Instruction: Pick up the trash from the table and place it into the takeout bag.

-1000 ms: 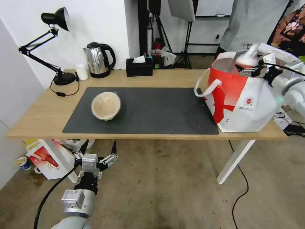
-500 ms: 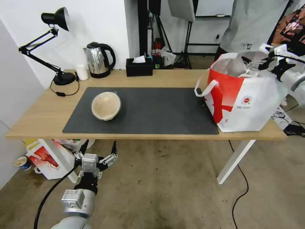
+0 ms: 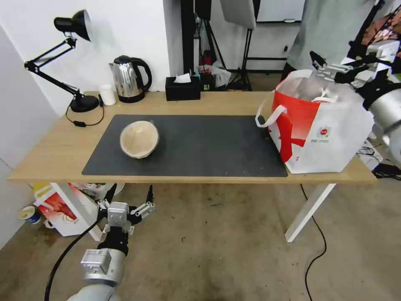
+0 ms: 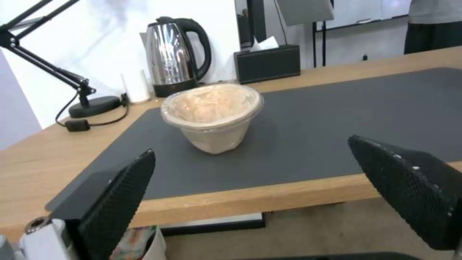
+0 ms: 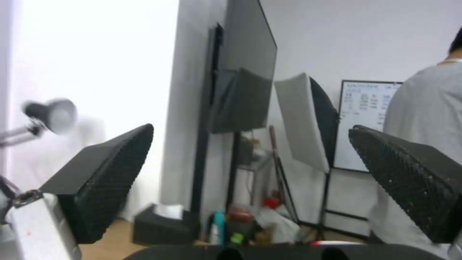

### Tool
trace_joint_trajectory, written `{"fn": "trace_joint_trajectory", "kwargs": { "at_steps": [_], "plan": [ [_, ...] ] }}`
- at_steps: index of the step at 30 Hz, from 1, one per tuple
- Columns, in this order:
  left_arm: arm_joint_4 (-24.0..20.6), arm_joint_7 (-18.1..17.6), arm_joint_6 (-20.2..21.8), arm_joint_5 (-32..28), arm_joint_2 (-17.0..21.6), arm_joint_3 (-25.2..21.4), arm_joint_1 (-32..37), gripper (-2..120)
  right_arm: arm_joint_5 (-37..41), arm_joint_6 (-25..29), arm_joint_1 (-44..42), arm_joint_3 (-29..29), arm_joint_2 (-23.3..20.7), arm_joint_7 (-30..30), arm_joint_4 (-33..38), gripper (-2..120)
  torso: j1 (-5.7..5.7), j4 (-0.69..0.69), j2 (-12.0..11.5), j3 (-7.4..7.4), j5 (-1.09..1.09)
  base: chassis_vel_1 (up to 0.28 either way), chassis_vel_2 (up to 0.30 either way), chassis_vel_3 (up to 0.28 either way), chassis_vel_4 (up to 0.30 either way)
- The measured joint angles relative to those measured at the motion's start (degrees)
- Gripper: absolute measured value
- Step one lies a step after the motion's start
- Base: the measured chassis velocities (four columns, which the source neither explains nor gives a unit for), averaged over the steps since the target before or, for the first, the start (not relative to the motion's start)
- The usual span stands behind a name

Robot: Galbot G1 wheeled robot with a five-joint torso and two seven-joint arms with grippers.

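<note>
One tan lidded bowl (image 3: 139, 139) sits on the left of the table's (image 3: 209, 102) dark mat (image 3: 217, 144). My right gripper (image 3: 321, 66) hangs spread wide and empty above the takeout bag (image 3: 319, 131) at the right end. My left gripper (image 3: 129, 196) waits, fingers apart, below the near edge.

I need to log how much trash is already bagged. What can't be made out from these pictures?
- Contents of the takeout bag: in the head view its own walls hide the inside; a white piece shows at the mouth.
- Contents of the tan lidded bowl: in the left wrist view the cloudy lid hides what it holds.
- The small round logo on the bag: too small to read in the head view.
</note>
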Motion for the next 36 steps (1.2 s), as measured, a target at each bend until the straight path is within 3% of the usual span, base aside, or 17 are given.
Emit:
{"fn": "trace_joint_trajectory", "kwargs": {
  "at_steps": [4,5,15,26,36],
  "plan": [
    [0.0,0.0,0.0,0.0,0.0,0.0,0.0,100,-4.7,2.4,-6.7,2.5,6.1,2.1,5.2,100,0.00,0.00,0.0,0.01,0.02,0.000,0.000,0.000,0.000],
    [0.0,0.0,0.0,0.0,0.0,0.0,0.0,100,-4.7,2.4,-6.7,2.5,6.1,2.1,5.2,100,0.00,0.00,0.0,0.01,0.02,0.000,0.000,0.000,0.000],
    [0.0,0.0,0.0,0.0,0.0,0.0,0.0,100,-19.4,7.3,-16.3,3.0,22.0,-0.6,7.8,100,0.00,-0.01,0.0,0.01,0.02,0.000,0.000,0.000,0.000],
    [0.0,0.0,0.0,0.0,0.0,0.0,0.0,100,-28.6,12.3,-20.6,2.5,30.0,-4.7,6.8,100,0.00,0.00,0.0,0.01,0.01,0.000,0.000,0.000,0.000],
    [0.0,0.0,0.0,0.0,0.0,0.0,0.0,100,-39.0,23.3,-26.8,-0.1,36.2,-3.7,5.1,100,0.00,0.00,0.0,0.01,0.01,0.000,0.000,0.000,0.000]
  ]
}}
